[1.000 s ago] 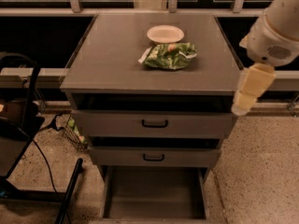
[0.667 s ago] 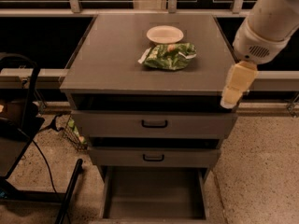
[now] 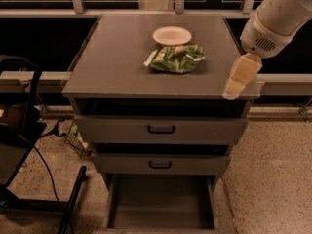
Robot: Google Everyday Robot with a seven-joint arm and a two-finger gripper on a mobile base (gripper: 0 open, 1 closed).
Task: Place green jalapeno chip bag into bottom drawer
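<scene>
The green jalapeno chip bag (image 3: pixel 175 58) lies wrinkled on top of the grey cabinet (image 3: pixel 112 67), just in front of a round white bowl (image 3: pixel 171 35). The bottom drawer (image 3: pixel 161 202) is pulled out at the cabinet's foot, a deep grey tray with a bare floor. My gripper (image 3: pixel 238 81) hangs from the white arm (image 3: pixel 275 16) over the cabinet top's front right corner, to the right of the bag and apart from it. It holds nothing that I can see.
Two grey drawers with black handles (image 3: pixel 161 129) sit above the bottom drawer. A black chair or stand with cables (image 3: pixel 22 130) is at the left. A rail and dark windows (image 3: pixel 48 13) run behind the cabinet. Speckled floor (image 3: pixel 273 179) lies to the right.
The arm and gripper have moved left, from beside the cabinet's right edge to over its front right corner. The bag and bowl have not moved.
</scene>
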